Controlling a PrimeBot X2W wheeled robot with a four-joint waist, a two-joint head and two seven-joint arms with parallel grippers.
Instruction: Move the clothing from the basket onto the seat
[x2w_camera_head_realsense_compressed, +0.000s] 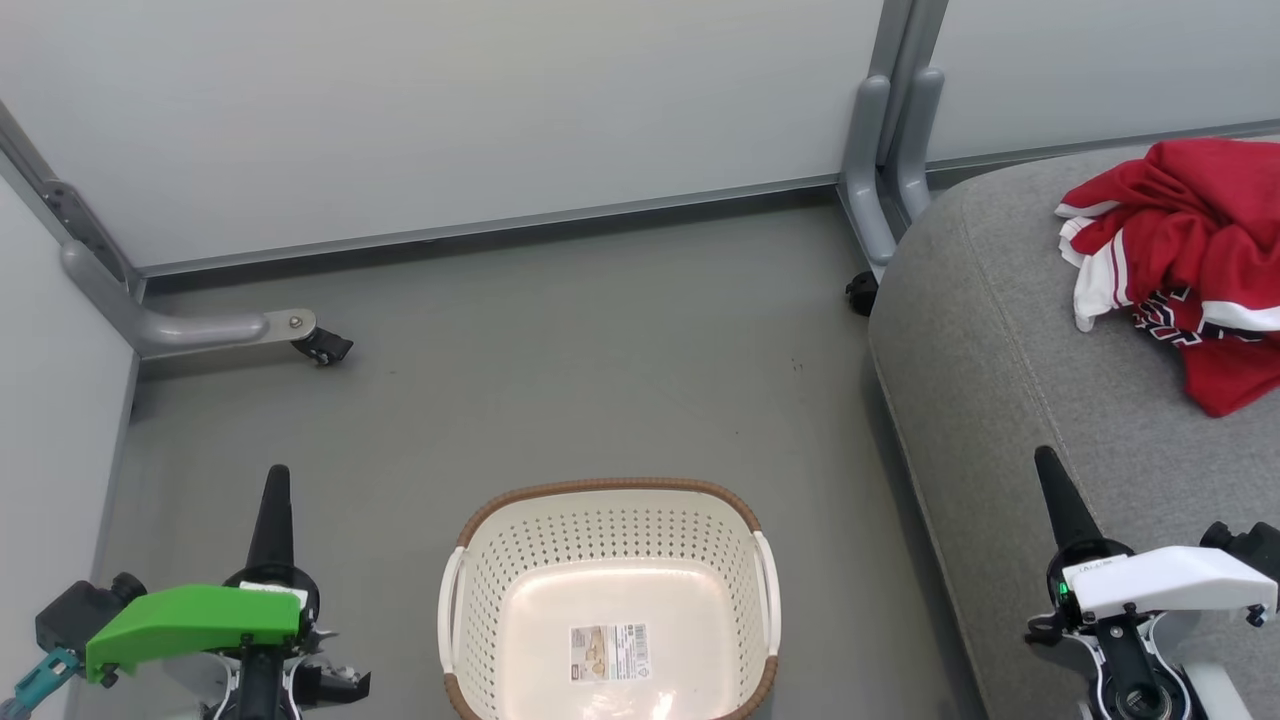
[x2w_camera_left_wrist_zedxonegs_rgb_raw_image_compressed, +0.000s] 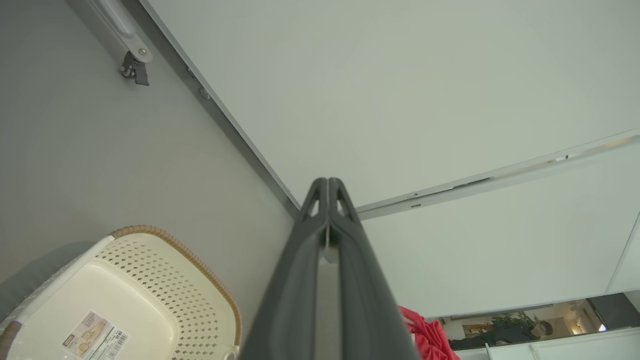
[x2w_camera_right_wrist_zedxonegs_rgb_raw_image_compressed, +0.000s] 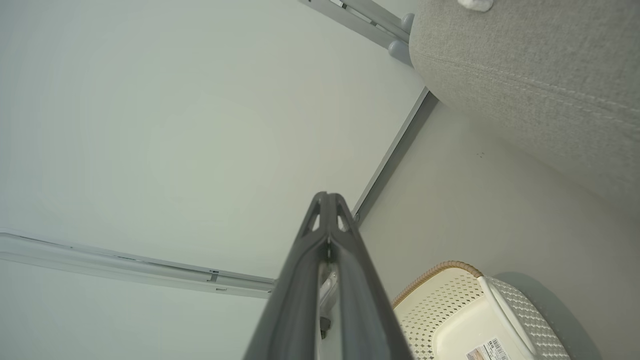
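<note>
Grey floor (x2w_camera_head_realsense_compressed: 600, 350) is meeting pale walls. Red clothing (x2w_camera_head_realsense_compressed: 1190, 250) is lying bunched on the seat (x2w_camera_head_realsense_compressed: 1000, 350), well apart from the basket (x2w_camera_head_realsense_compressed: 600, 487) standing on the floor. The left gripper (x2w_camera_head_realsense_compressed: 277, 478) and the right gripper (x2w_camera_head_realsense_compressed: 1046, 462) are hovering either side of the basket, each with fingers pressed together.

The left gripper (x2w_camera_head_realsense_compressed: 277, 485) is wearing a bright green angular housing (x2w_camera_head_realsense_compressed: 190, 620) at its wrist; the right gripper (x2w_camera_head_realsense_compressed: 1050, 470) is wearing a matching white housing (x2w_camera_head_realsense_compressed: 1170, 580). The fingers (x2w_camera_left_wrist_zedxonegs_rgb_raw_image_compressed: 360, 280) are showing as long, dark grey, tapering blades with triangular cut-outs near the tips, above a round black collar (x2w_camera_head_realsense_compressed: 272, 578). A teal connector (x2w_camera_head_realsense_compressed: 40, 682) is projecting beside the green cover. A small green light (x2w_camera_head_realsense_compressed: 1062, 592) is glowing beside the white one, which is bearing a label too small to read.
</note>
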